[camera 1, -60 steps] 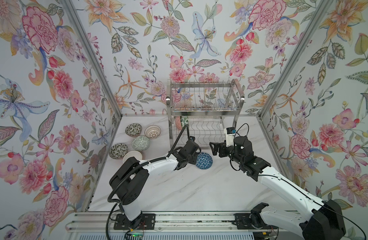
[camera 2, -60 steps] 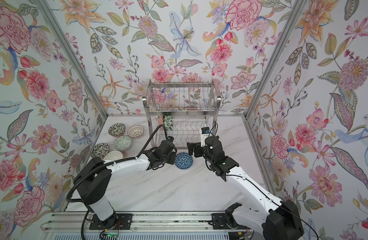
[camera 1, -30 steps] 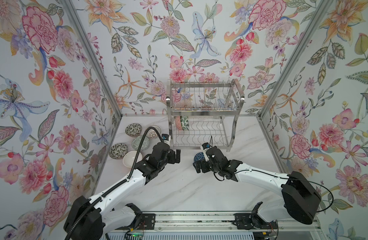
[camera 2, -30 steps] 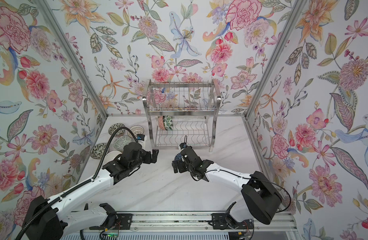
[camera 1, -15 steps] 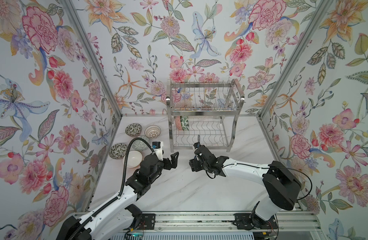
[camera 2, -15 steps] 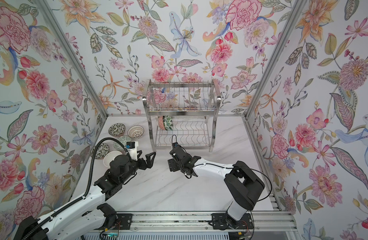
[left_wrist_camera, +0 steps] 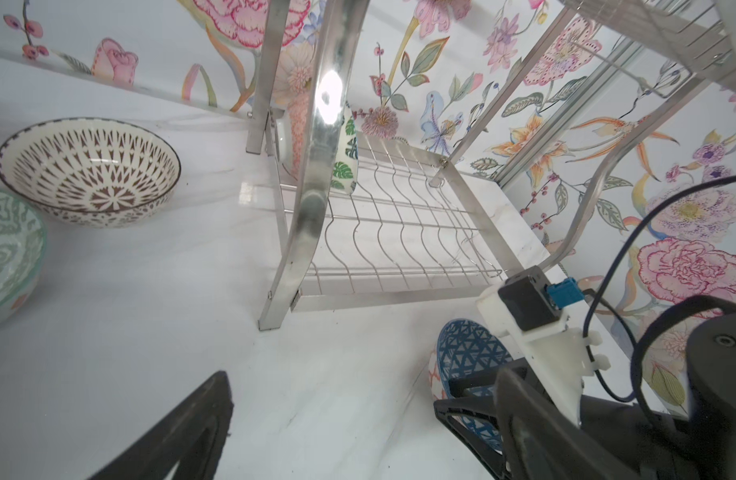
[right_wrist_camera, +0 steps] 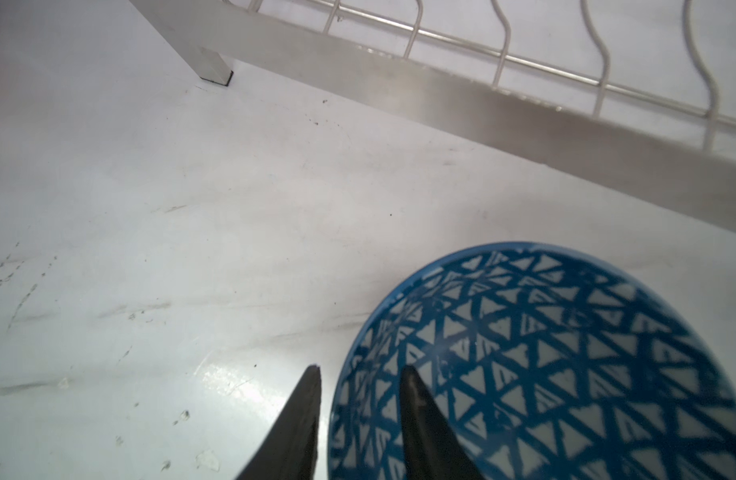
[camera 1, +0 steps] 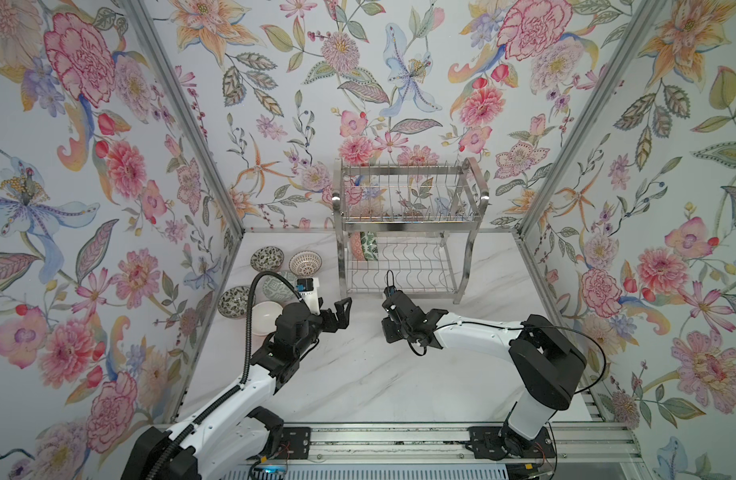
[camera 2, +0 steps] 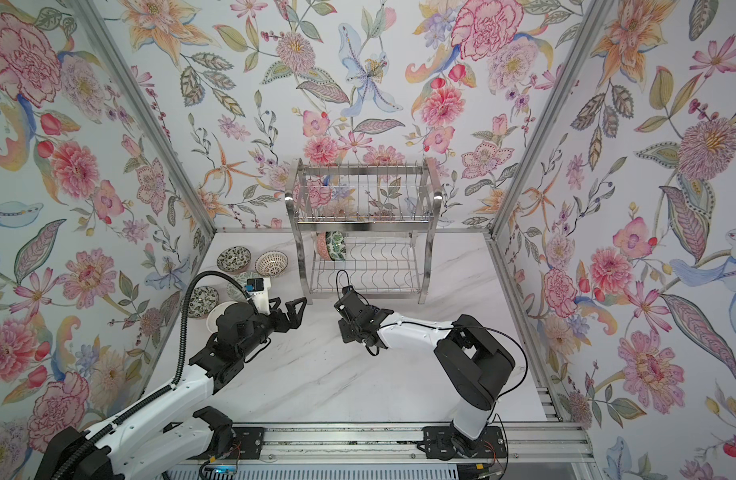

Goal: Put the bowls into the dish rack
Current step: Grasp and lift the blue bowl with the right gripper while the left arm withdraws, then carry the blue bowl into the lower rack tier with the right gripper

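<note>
A blue-triangle bowl (right_wrist_camera: 565,353) sits on the white table just in front of the dish rack (camera 1: 403,224). My right gripper (right_wrist_camera: 360,374) is shut on its near rim, one finger inside and one outside. In both top views that gripper (camera 1: 389,330) covers the bowl. My left gripper (camera 1: 339,313) hangs wide open and empty to the left of the bowl (left_wrist_camera: 470,353), apart from it. A green-leaf bowl (camera 1: 368,245) stands on edge at the left end of the rack's lower tier, with another bowl behind it.
Several bowls cluster at the table's left: dark floral (camera 1: 267,258), brown lattice (camera 1: 305,263), pale green (camera 1: 277,286), black-and-white floral (camera 1: 233,301), cream (camera 1: 266,318). The rack's front bar (right_wrist_camera: 441,104) runs close beyond the held bowl. Floral walls enclose three sides.
My right gripper has slid left along the rack's front and narrowed its jaws onto the blue bowl's rim. The left arm has drawn back leftward, its gripper still open.
</note>
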Controlling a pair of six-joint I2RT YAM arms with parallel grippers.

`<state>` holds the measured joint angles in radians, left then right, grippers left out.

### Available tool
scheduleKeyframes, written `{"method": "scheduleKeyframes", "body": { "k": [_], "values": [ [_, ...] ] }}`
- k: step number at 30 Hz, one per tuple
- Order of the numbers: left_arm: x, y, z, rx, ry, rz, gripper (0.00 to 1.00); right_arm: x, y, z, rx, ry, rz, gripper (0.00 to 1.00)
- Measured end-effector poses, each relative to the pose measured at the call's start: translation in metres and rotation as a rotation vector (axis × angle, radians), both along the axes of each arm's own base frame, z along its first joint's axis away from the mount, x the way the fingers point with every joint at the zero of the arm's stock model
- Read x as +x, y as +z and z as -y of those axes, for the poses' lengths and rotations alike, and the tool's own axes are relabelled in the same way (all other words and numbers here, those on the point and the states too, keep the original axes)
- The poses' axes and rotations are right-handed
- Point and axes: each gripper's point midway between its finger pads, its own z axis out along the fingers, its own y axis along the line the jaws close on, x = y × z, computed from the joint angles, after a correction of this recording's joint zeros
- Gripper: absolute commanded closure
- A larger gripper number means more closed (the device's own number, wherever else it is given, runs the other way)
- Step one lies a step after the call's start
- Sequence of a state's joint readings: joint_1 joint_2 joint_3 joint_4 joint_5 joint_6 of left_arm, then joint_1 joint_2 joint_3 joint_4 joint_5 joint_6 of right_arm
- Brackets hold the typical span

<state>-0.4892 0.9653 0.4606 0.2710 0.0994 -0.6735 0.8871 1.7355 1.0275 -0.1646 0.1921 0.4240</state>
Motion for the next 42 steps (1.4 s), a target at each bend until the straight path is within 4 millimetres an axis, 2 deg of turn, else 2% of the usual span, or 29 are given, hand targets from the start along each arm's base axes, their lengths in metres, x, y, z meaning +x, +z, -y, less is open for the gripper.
{"method": "scheduleKeyframes", "body": {
  "k": [7,10,12,18,22,24,28,30,33,42],
  "values": [
    [0.002,0.028,-0.002,-0.076,0.022,0.062,0.01,0.002,-0.005,-0.004,-0.009,-0.001,-0.009,0.89],
    [0.007,0.041,0.001,-0.061,0.013,0.078,0.01,0.010,0.006,-0.007,-0.008,-0.007,0.030,0.97],
    [0.010,0.048,0.000,-0.062,0.013,0.089,0.01,0.014,0.014,-0.009,0.007,-0.013,0.051,0.99],
    [0.018,0.037,-0.011,-0.056,0.048,0.050,0.01,0.012,0.020,-0.011,0.026,-0.003,0.048,1.00],
    [0.022,0.030,-0.021,-0.069,0.066,0.017,0.01,0.002,0.030,-0.013,0.070,0.029,0.031,1.00],
    [0.023,0.026,-0.023,-0.064,0.071,0.003,0.01,-0.005,0.043,-0.013,0.112,0.055,0.036,1.00],
    [0.024,0.025,-0.023,-0.056,0.071,-0.015,0.01,-0.011,0.082,-0.015,0.239,0.098,0.092,1.00],
    [0.024,0.028,-0.022,-0.058,0.071,-0.013,0.01,-0.007,0.106,-0.014,0.320,0.106,0.138,1.00],
    [0.024,0.030,-0.021,-0.061,0.065,-0.009,0.01,0.004,0.130,-0.012,0.415,0.108,0.198,1.00],
    [0.022,0.041,-0.008,-0.052,0.022,0.048,0.01,0.044,0.152,0.011,0.586,0.055,0.303,1.00]
  ]
}}
